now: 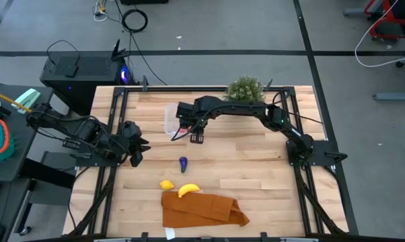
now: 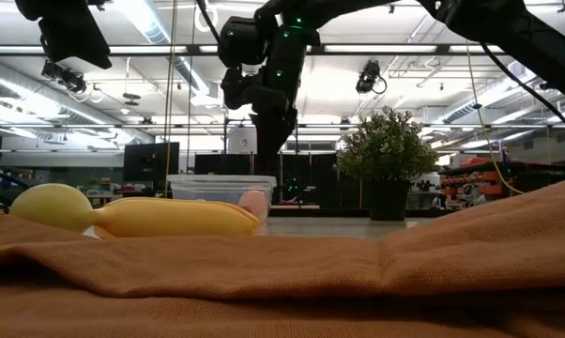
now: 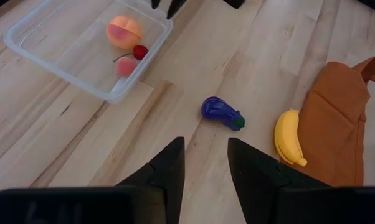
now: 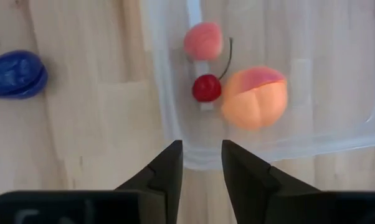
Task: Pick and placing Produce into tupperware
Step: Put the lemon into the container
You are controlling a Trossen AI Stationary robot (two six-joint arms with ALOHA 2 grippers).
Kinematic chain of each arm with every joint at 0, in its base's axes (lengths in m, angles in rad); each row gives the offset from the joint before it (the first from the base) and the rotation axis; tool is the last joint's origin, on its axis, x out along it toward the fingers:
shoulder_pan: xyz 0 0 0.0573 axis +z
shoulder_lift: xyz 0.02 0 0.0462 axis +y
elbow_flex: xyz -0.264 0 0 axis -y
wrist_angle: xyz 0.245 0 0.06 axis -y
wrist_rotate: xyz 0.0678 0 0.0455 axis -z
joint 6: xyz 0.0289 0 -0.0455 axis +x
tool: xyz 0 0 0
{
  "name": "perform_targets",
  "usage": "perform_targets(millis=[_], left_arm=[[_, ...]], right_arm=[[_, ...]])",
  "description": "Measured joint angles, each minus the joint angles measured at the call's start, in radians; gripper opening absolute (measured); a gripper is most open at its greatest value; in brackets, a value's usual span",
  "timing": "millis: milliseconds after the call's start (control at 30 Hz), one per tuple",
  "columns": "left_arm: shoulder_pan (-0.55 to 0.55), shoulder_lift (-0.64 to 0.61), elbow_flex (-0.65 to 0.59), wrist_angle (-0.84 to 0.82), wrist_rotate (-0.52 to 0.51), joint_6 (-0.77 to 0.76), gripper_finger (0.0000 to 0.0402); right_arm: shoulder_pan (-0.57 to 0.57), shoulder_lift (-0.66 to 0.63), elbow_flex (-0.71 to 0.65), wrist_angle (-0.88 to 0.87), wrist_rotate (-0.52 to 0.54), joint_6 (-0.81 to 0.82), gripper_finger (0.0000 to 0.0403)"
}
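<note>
The clear tupperware (image 1: 169, 119) stands on the table at the far centre-left. A red-peach round fruit (image 4: 254, 98), a cherry (image 4: 207, 88) and a pink piece (image 4: 203, 41) lie on its floor. My right gripper (image 4: 202, 163) hangs open above the container's rim, pointing down, with nothing between its fingers. A dark purple piece (image 1: 183, 163) lies on the bare wood at mid-table. The lemon (image 1: 166, 184) and the banana (image 1: 188, 190) lie near the front, at the cloth's edge. At the left, my left gripper (image 3: 206, 168) waits open and raised, pointing toward the purple piece (image 3: 222, 112).
An orange-brown folded cloth (image 1: 202, 208) lies at the near edge. A green bushy plant (image 1: 245, 89) in a pot stands at the far edge, behind the right arm. Bare wood stretches across the table's right half.
</note>
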Motion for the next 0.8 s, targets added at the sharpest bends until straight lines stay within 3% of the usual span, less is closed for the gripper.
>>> perform_targets(millis=[567, 800], left_arm=[[-0.002, 0.0, 0.0, 0.001, 0.002, 0.008, 0.0129], [-0.002, 0.0, 0.0, 0.004, 0.058, 0.035, 0.0131]], right_arm=[[0.238, -0.089, 0.0, -0.028, -0.025, 0.217, 0.0099], [0.321, -0.088, -0.053, -0.017, -0.023, 0.342, 0.0098]])
